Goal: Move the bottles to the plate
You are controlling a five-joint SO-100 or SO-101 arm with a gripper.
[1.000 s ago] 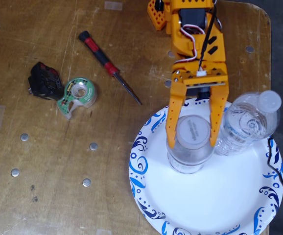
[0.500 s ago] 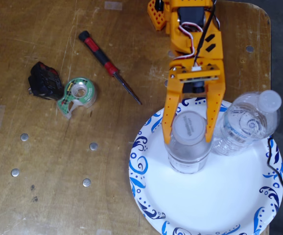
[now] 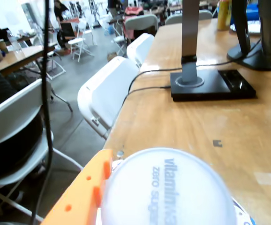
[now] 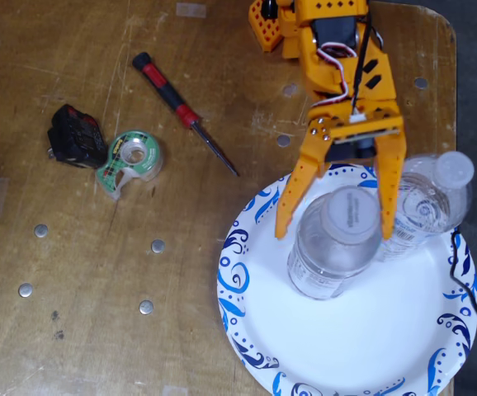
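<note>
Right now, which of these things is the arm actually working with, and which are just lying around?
Part of the job:
- two bottles, one between the open gripper fingers, the other beside it
- plate

Just lying about:
- screwdriver
- tape roll
- small black object

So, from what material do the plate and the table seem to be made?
The plate looks like thin coated paper: matte white with printed blue swirls on the rim, though foam cannot be ruled out. The table looks like varnished wood or veneer: brown grain, scratches and a dull shine.
</note>
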